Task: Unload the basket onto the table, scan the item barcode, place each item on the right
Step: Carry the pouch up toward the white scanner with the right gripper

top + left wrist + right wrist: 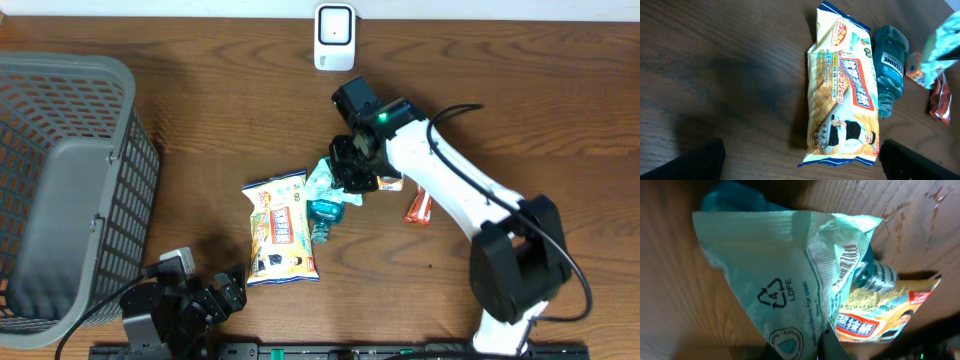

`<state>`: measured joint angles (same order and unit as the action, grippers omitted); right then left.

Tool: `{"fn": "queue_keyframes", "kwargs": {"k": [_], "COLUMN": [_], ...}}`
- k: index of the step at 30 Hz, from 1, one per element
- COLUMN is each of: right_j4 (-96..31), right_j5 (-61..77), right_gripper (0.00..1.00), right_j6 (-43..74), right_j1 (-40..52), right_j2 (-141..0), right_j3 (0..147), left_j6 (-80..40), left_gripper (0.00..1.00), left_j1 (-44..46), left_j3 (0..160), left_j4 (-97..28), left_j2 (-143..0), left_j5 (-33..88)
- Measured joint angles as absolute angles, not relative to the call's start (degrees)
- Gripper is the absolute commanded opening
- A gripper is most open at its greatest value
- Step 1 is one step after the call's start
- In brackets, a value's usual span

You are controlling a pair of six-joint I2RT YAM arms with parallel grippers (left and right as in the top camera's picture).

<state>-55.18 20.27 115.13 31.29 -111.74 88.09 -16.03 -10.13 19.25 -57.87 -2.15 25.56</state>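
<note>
- Right jaws clamped on the mint packet (322, 180), mid-worktop, held up so its barcode (847, 260) shows.
- Left jaws apart, idle at the near edge.

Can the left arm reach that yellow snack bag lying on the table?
Probably yes. The left gripper is open, and the yellow snack bag lies flat right in front of it with nothing on top. The blue bottle only lies beside it.

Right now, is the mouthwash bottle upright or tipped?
Tipped: the bottle lies on its side alongside the snack bag, label facing up in the left wrist view.
</note>
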Motion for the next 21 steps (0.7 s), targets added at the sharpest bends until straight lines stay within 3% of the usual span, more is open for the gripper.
{"fn": "queue_keyframes", "kwargs": {"k": [8, 21], "right_j4": [-55.8, -64.2], "right_j5": [27.3, 26.6], "right_gripper": [0.01, 0.01], "right_j6": [116.2, 116.4], "right_j1": [28.4, 28.3], "right_j2": [-113.8, -113.8], "right_j3": [88.1, 88.1], "left_j6": [-16.0, -16.0], "left_gripper": [0.99, 0.99], "left_j1": [-10.1, -10.1], "left_j3": [19.2, 19.2], "left_j4": [-57.9, -57.8], "left_j2": [-2.2, -2.2], "left_j5": [25.6, 25.6]}}
